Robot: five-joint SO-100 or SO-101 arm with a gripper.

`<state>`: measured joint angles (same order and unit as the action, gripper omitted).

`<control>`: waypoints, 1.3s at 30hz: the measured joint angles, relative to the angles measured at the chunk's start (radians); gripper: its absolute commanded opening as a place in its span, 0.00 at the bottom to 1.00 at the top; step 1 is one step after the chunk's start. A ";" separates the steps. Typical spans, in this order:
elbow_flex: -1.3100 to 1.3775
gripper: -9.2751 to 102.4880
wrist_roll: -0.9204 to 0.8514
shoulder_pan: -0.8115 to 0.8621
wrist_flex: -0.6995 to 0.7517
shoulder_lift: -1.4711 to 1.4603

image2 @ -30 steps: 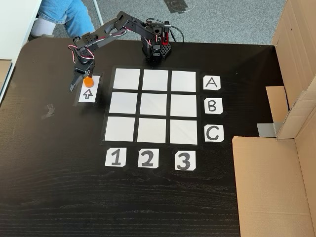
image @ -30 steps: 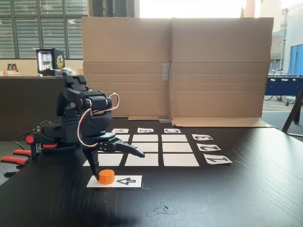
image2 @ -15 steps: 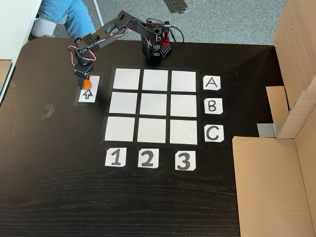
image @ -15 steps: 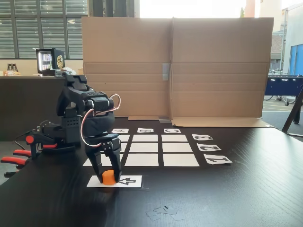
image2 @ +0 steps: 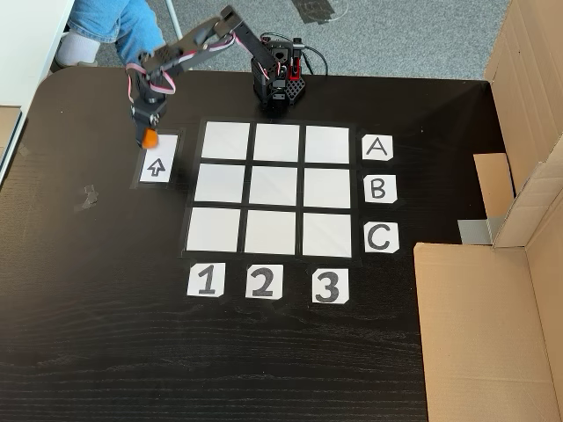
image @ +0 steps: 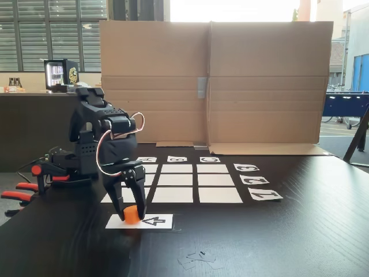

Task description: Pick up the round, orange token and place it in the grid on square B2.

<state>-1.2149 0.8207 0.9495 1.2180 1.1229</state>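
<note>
Now token (image: 132, 214) in hand (image: 131, 216), grid (image2: 274, 188) bare.

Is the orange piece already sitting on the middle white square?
No, the token is between the gripper fingers beside the grid, by the arrow strip.

A dark, black-brown wooden table (image2: 106, 334) carries everything. Flat on it lies the grid (image2: 273, 189) of nine white paper rectangles, three by three, with square B2 (image2: 274, 186) at its centre. Letter cards A, B, C (image2: 378, 188) run along one edge of the grid, number cards 1, 2, 3 (image2: 264, 282) along another. A white strip with a black arrow (image2: 157, 162) lies beside the grid. The arm's base (image2: 278, 86) stands near the table's edge, and a folded cardboard screen (image: 213, 81) stands along another.
</note>
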 measured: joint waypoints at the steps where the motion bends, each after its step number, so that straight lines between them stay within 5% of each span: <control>1: -0.023 0.08 0.000 0.006 -0.006 0.044; 13: -0.166 0.08 0.067 0.018 0.046 0.548; 32: -0.169 0.08 0.405 -0.744 0.311 0.828; 39: -0.252 0.08 0.477 -0.848 0.314 0.733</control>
<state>-1.4665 1.2977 0.1012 1.5324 1.8561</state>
